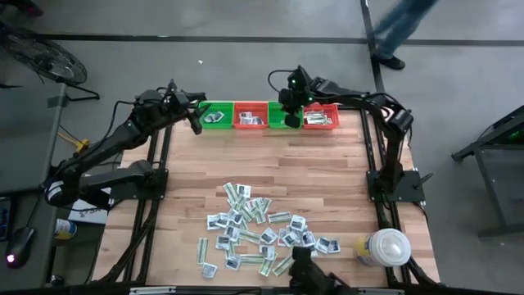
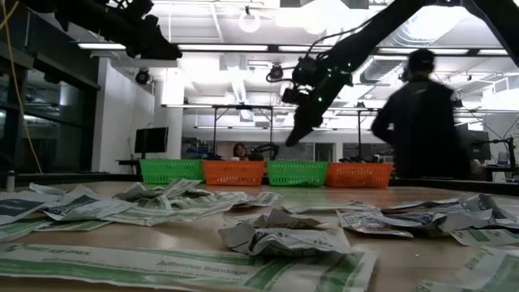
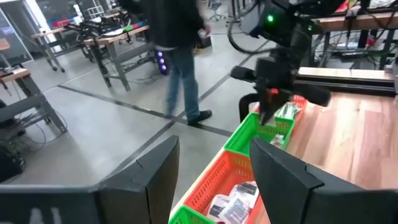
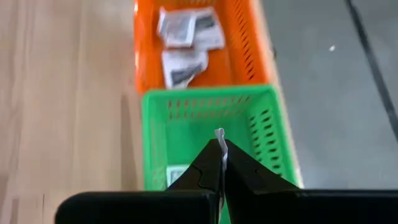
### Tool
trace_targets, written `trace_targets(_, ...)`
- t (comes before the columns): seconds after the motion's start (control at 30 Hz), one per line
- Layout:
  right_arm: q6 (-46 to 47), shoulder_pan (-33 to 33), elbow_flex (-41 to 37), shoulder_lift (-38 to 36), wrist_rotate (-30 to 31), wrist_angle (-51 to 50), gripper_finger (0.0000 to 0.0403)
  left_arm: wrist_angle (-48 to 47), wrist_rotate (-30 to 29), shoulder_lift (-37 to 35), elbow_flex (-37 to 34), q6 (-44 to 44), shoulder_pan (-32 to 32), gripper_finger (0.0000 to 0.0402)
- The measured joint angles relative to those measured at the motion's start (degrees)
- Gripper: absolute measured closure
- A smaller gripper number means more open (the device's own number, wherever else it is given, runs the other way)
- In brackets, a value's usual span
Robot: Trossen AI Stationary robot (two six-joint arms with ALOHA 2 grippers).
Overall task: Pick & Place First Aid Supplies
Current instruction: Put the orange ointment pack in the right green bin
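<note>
Right gripper point(image 4: 221, 163) is pinching a thin, floppy packet point(image 4: 219, 138) by its edge over the green basket point(image 4: 267, 134); left gripper point(image 3: 214, 171) is idling open.

Baskets point(image 1: 268, 116) along table's point(image 1: 327, 180) far edge, packets point(image 1: 258, 233) heaped near front — container point(image 1: 385, 247) right

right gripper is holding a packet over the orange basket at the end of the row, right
Not quite. The right gripper, shut on a thin packet, hangs over a green basket, not an orange one. The right wrist view shows the orange basket beyond it.
</note>
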Motion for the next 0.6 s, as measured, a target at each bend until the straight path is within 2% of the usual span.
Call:
trace_targets(0.37,-4.3,0.0,0.0,0.5,2.4,-2.7,0.04,-0.8,-0.1,0.0,0.0,0.0,-0.2,0.0209)
trace_targets(0.6,-4.0,0.2,0.0,0.5,0.7,-4.4,0.0364,-0.9,0.3,0.0,0.0,0.0,-0.2,0.0209)
